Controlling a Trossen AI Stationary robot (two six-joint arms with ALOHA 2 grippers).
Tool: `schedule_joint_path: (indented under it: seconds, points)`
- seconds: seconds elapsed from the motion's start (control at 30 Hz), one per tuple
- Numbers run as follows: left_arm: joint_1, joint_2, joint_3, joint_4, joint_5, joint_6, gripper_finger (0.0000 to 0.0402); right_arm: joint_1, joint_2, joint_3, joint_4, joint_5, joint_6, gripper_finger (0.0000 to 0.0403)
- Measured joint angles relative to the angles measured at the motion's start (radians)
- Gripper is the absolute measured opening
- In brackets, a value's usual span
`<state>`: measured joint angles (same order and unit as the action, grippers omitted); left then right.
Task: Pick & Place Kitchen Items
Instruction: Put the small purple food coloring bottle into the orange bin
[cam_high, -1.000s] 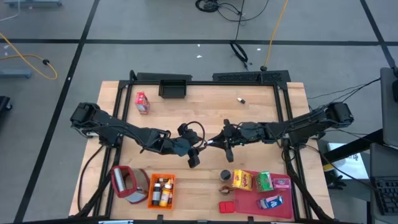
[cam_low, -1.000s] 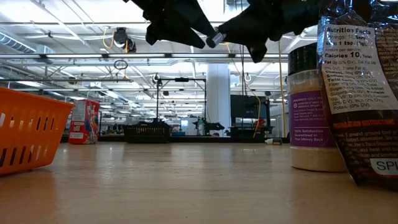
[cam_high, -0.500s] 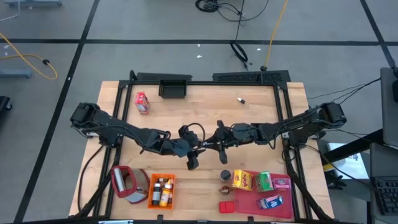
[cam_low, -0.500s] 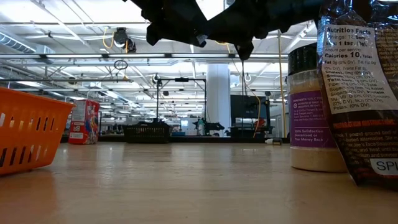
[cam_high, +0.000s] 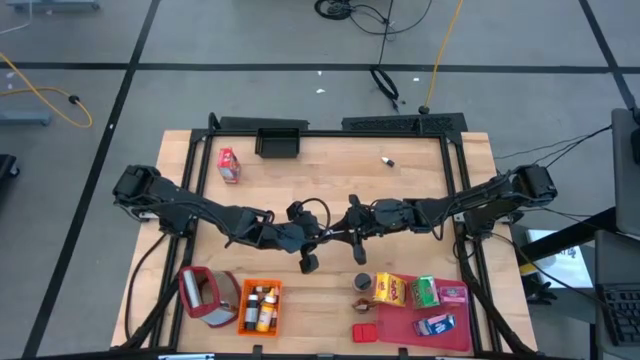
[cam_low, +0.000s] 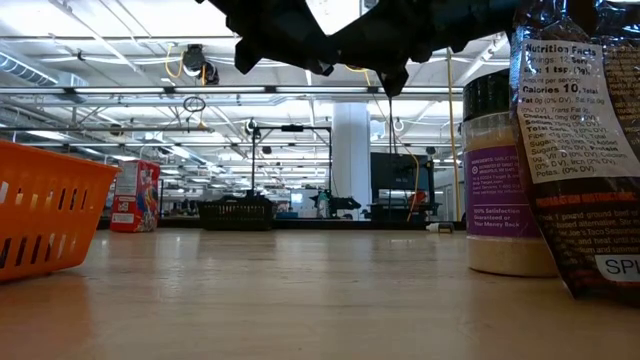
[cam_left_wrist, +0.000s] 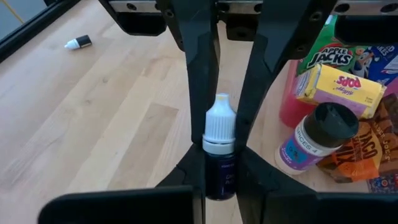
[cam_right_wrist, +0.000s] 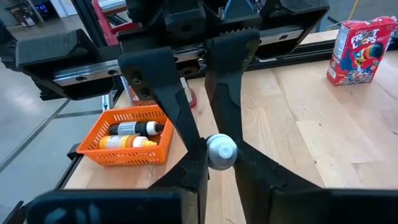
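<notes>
In the high view both arms reach to the middle of the bench (cam_high: 420, 180), where the left gripper (cam_high: 322, 236) and the right gripper (cam_high: 338, 233) meet tip to tip above the wood. Between them is a small white-capped bottle (cam_left_wrist: 219, 151). The left wrist view shows it upright with a dark body, the left gripper's fingers (cam_left_wrist: 198, 93) pressed to both of its sides. The right wrist view looks at the white cap end-on (cam_right_wrist: 221, 151), with the right gripper's fingers (cam_right_wrist: 177, 112) closed against it. So each gripper is clamped on the same bottle, held clear of the bench. In the low view the two grippers form one dark mass (cam_low: 330, 35) at the top centre of the frame, with a pale patch among them.

At the lower left of the high view, an orange crate (cam_high: 259, 306) holds bottles, beside a red container (cam_high: 205, 296). At the lower right, a pink-red tray (cam_high: 455, 332) carries a yellow box (cam_high: 391, 290), a green box (cam_high: 426, 291), a pink box (cam_high: 453, 294) and a blue box (cam_high: 436, 325); a dark-capped spice jar (cam_high: 362, 282) stands just left of the yellow box. A red cereal box (cam_high: 229, 165) sits at the upper left of the bench near a black bin (cam_high: 279, 143), and a tiny bottle (cam_high: 386, 160) lies alone toward the upper right.
</notes>
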<state>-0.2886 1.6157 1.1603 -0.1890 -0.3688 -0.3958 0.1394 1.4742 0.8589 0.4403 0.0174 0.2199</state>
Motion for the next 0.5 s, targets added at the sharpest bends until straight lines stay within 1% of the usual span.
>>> schedule_joint_path:
  seconds: [0.13, 0.33, 0.43, 0.5]
  points:
    - [-0.005, 0.0, 0.0, -0.008, 0.001, -0.025, 0.0047, 0.0, 0.0, 0.0, 0.001, -0.001, -0.005, 0.0065]
    - [-0.031, 0.0, 0.005, -0.09, 0.0, -0.091, 0.0039, -0.001, -0.01, 0.0, -0.009, 0.0, -0.03, 0.0104]
    - [-0.055, 0.002, -0.005, -0.18, 0.044, -0.122, 0.0039, -0.003, -0.023, -0.001, -0.008, 0.001, -0.034, 0.0113]
    - [-0.07, 0.006, -0.004, -0.186, 0.056, -0.151, 0.0039, -0.005, -0.024, 0.001, -0.003, -0.008, -0.034, 0.0114]
